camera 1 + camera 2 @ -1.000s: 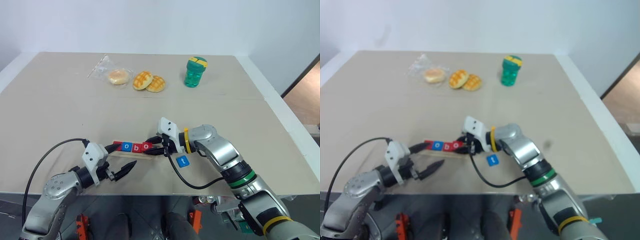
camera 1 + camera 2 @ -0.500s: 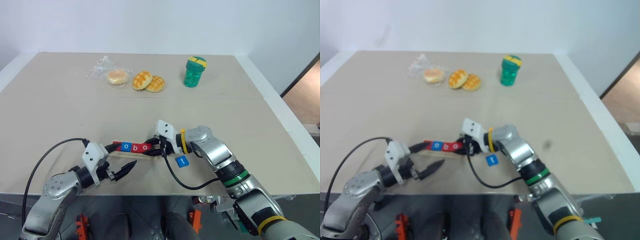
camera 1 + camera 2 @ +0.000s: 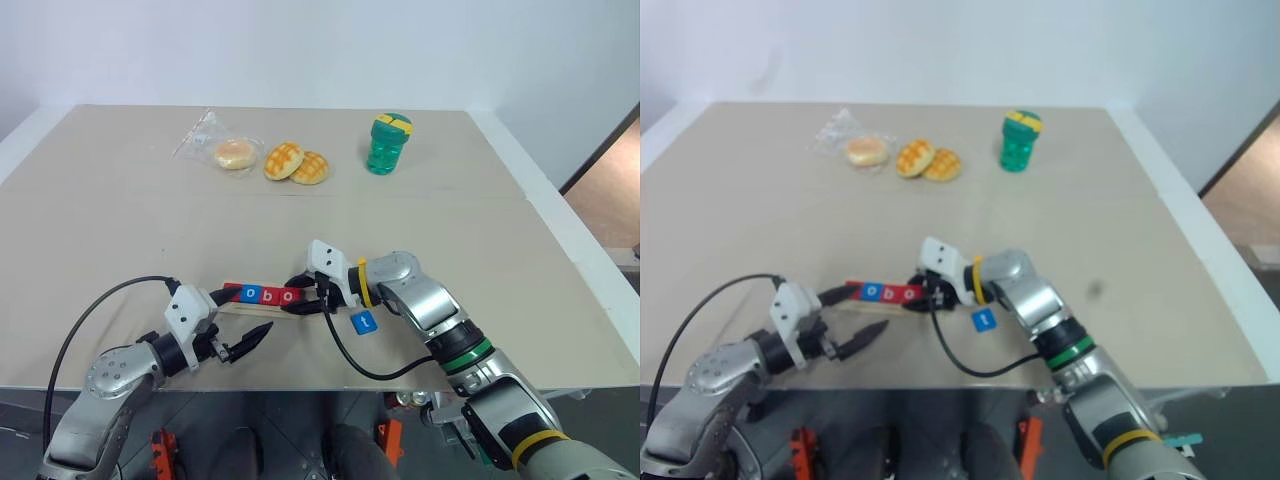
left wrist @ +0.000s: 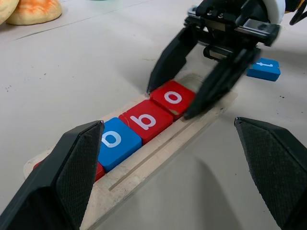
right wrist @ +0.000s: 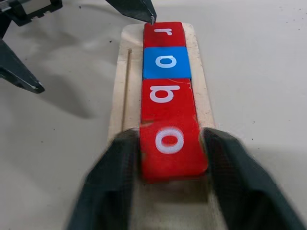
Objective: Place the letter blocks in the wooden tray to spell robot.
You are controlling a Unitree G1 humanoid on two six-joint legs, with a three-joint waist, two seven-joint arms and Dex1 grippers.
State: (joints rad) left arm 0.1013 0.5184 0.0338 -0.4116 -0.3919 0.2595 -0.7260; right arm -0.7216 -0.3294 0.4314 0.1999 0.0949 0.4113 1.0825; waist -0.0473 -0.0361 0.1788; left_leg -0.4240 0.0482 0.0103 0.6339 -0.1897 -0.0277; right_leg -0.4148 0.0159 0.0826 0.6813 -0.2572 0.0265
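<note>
The wooden tray [image 4: 158, 153] lies near the front edge of the table [image 3: 120, 230], with four letter blocks in a row inside it: red r [image 5: 164, 32], blue o [image 5: 166, 62], red b [image 5: 166, 94] and red o [image 5: 171, 140]. The left hand [image 3: 240, 322] sits at the tray's r end, its fingers spread wide apart and holding nothing — one fingertip seems to touch the r block, though that is hard to judge. The right hand [image 3: 303, 296] is at the other end, its fingers [image 5: 112, 177] standing apart on either side of the red o. The blue t block [image 3: 365, 322] lies on the table just beside the tray's right end. Far back — well apart from all this — are a bagged bun [image 3: 236, 153], two golden pastries [image 3: 298, 163] and a green bottle [image 3: 389, 143].
</note>
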